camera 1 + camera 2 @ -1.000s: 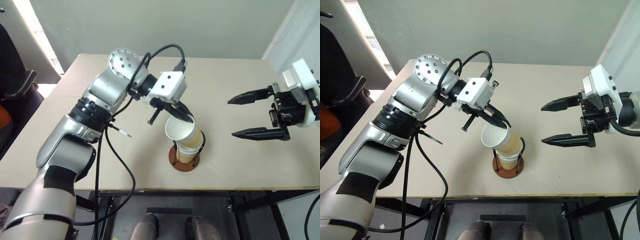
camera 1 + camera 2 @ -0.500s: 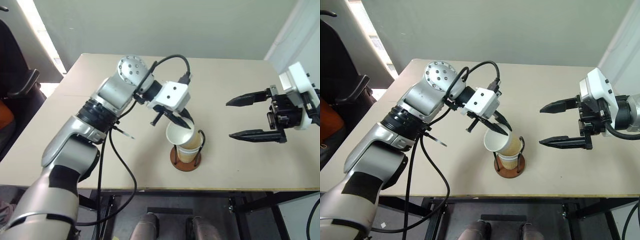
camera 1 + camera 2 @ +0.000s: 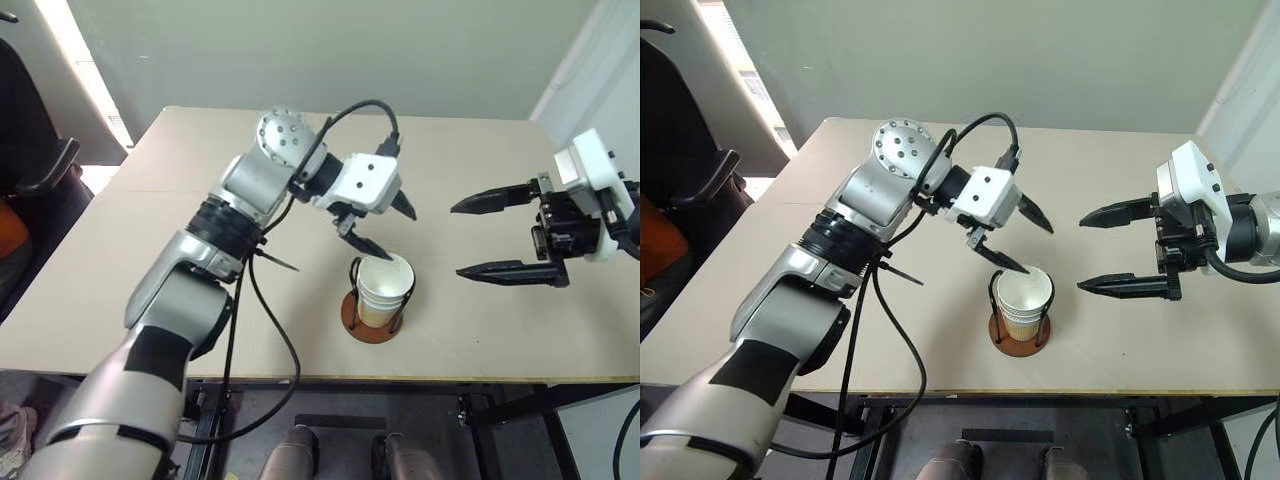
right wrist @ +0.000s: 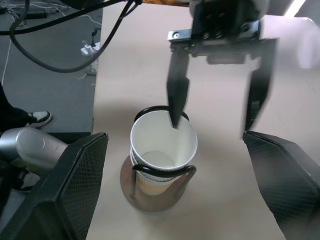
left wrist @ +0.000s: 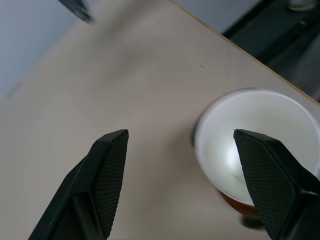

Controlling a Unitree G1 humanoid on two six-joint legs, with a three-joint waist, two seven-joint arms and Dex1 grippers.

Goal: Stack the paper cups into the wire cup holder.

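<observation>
The paper cups [image 3: 385,290] sit nested upright in one stack inside the wire cup holder [image 3: 350,316], whose black loops rise from a reddish-brown disc near the table's front edge. My left gripper [image 3: 392,232] hovers open just above and behind the stack's rim, one fingertip close over the rim, with nothing between its fingers. In the left wrist view the top cup [image 5: 250,145] lies below the open fingers [image 5: 107,175]. My right gripper [image 3: 457,240] stands open and empty to the right of the holder. The right wrist view shows the stack [image 4: 150,150] and the left gripper [image 4: 217,110] above it.
The beige table [image 3: 180,260] stretches wide on all sides of the holder. Its front edge [image 3: 450,378] runs just beyond the disc base. A dark chair [image 3: 30,170] stands off the table's left side, and a pale wall lies behind the table.
My left gripper has opened and let go of the tilted top cup, which now sits upright in the stack. The left hand shifted slightly right. The right arm stayed still.
</observation>
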